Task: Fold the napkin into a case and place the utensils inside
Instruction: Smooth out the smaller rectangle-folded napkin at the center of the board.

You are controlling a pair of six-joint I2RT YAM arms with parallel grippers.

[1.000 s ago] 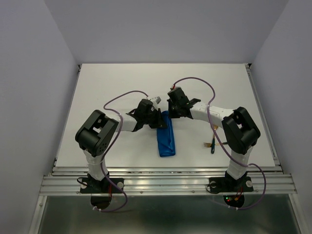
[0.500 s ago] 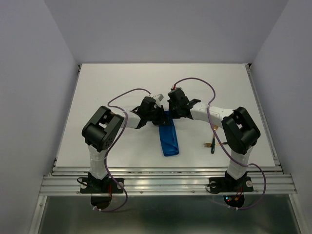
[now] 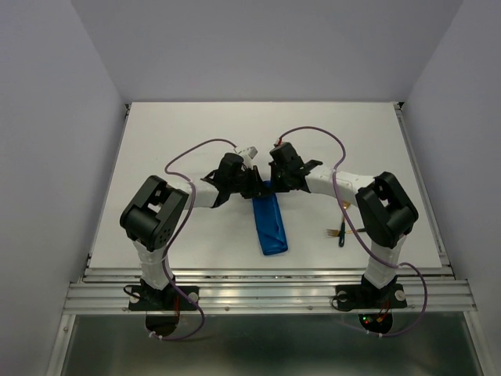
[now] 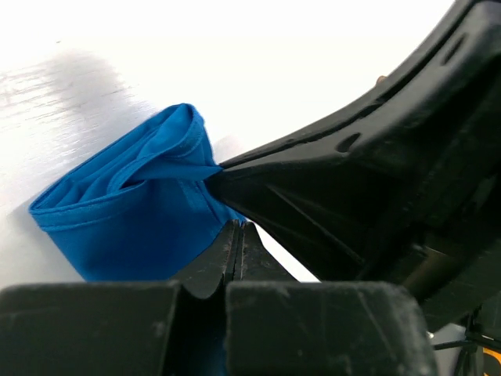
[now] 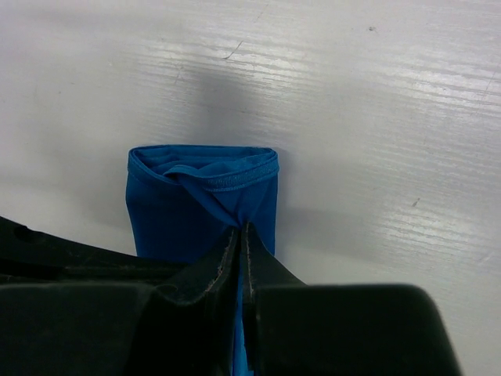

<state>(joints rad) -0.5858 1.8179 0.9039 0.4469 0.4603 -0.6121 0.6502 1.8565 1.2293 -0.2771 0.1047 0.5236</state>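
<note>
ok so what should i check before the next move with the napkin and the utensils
1. Right gripper pinching the napkin at its far end: ok.
2. Left gripper shut on the same end: ok.
3. Napkin folded into a narrow strip: ok.
4. Its open end parted wide enough: cannot tell, layers only slightly apart.
5. Utensils inside: not ok, lying on the table beside the right arm.
6. A gripper free to fetch them: not ok, both hold cloth.

We lose the napkin's (image 3: 270, 227) far end beneath both sets of jaws; the utensils (image 3: 338, 233) are too small to tell apart.
</note>
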